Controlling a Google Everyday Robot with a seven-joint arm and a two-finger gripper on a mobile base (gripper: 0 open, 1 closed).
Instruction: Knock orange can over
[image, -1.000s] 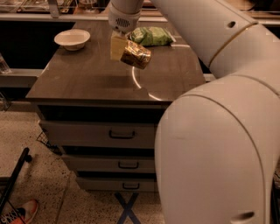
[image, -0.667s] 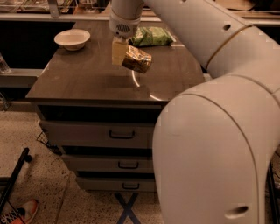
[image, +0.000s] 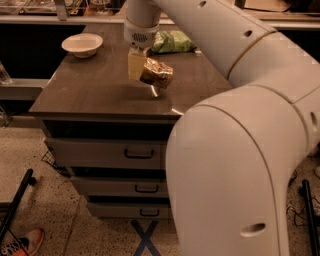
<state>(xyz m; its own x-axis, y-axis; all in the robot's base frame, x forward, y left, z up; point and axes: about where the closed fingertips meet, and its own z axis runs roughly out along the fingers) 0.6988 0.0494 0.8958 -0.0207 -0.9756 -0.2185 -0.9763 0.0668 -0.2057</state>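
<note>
The orange can (image: 156, 73) is tipped far over, its long axis leaning down to the right, over the middle of the brown tabletop (image: 90, 92). My gripper (image: 137, 65) comes straight down from the white wrist and touches the can's left side. Only one cream-coloured pad shows, against the can. The can hangs off the gripper above the table.
A white bowl (image: 82, 45) sits at the table's back left. A green crinkly snack bag (image: 172, 42) lies at the back, just behind the gripper. My large white arm (image: 235, 150) fills the right side. Drawers (image: 137, 153) are below the tabletop.
The gripper and the tilted can have both sunk slightly toward the tabletop. The can keeps about the same lean. The bowl and bag have not moved.
</note>
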